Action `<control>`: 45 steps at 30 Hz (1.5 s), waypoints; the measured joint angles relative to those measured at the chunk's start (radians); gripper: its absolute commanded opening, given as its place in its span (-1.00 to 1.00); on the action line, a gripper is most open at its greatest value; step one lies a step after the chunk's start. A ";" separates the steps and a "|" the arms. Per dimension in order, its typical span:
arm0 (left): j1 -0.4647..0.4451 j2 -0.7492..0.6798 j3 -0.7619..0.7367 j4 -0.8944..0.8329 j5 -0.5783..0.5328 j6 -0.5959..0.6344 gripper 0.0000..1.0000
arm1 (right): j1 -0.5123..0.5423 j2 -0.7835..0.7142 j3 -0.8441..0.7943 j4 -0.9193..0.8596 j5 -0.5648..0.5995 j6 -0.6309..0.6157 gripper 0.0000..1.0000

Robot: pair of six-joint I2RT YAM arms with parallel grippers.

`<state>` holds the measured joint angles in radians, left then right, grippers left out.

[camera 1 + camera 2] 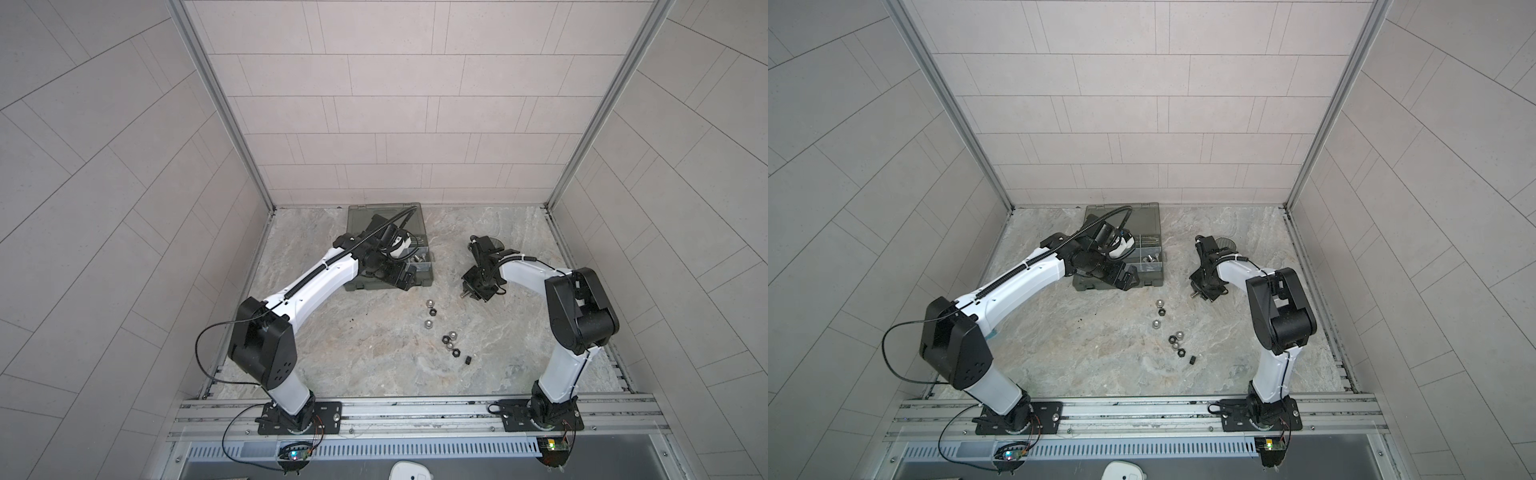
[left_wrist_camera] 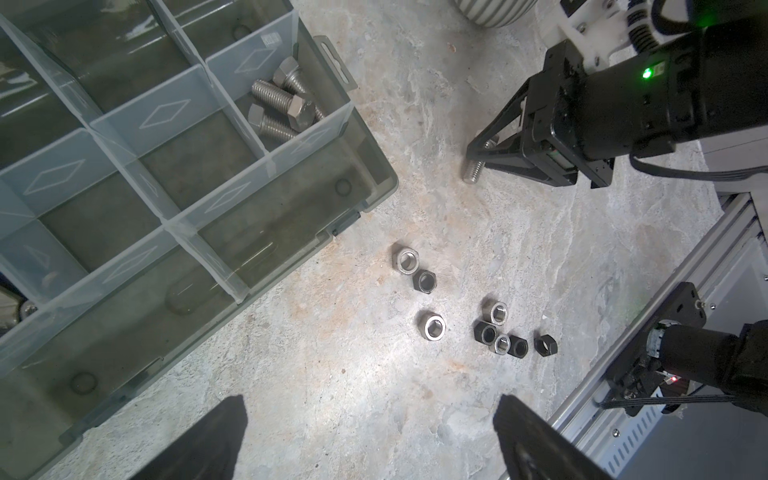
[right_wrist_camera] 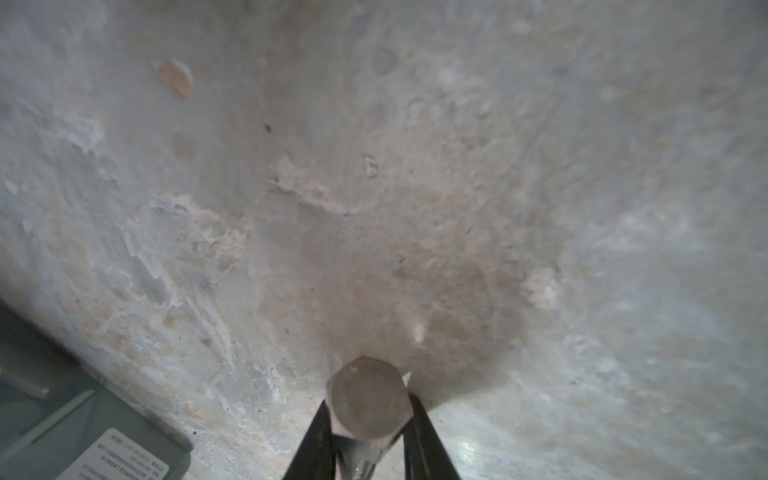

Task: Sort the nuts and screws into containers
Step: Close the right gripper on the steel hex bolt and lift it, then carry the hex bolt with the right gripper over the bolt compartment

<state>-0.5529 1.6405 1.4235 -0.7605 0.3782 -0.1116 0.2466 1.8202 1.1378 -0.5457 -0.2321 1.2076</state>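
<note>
My right gripper (image 3: pixel 369 404) is shut on a silver hex-head screw (image 3: pixel 368 395), gripped just behind the head. In the left wrist view the screw's threaded end (image 2: pixel 473 171) sticks out of the right gripper (image 2: pixel 478 160), just above the table. Both top views show it right of the case (image 1: pixel 467 293) (image 1: pixel 1196 293). Several silver and black nuts (image 1: pixel 430 311) (image 1: pixel 1177 338) (image 2: pixel 496 332) lie loose on the table. The grey-green case's containers (image 2: pixel 178 112) stand open; one holds several screws (image 2: pixel 282 104). My left gripper (image 2: pixel 372 415) (image 1: pixel 405 278) hangs open at the case's front edge, holding nothing.
A striped mug (image 2: pixel 494 12) (image 1: pixel 1227 241) stands behind the right arm. The case's lid (image 1: pixel 382 216) lies open toward the back wall. Aluminium rails (image 1: pixel 415 409) run along the table's front edge. Side walls close in the table on the left and right.
</note>
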 measured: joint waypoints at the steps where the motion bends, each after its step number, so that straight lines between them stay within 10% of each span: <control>1: 0.002 0.003 0.003 -0.002 0.000 0.000 1.00 | -0.001 0.005 0.009 -0.003 -0.005 -0.001 -0.71; 22: 0.010 0.021 0.043 -0.007 -0.005 0.001 1.00 | 0.002 0.069 0.230 -0.193 -0.004 -0.229 -0.85; 32: 0.011 0.021 0.043 -0.008 -0.009 0.000 1.00 | 0.023 0.095 0.244 -0.227 -0.010 -0.269 -0.46; 45: 0.014 0.020 0.042 -0.010 -0.020 0.002 1.00 | 0.039 0.155 0.255 -0.217 -0.007 -0.273 -0.43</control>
<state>-0.5388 1.6608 1.4654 -0.7708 0.3584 -0.1101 0.2852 1.9755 1.3930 -0.7628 -0.2394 0.9348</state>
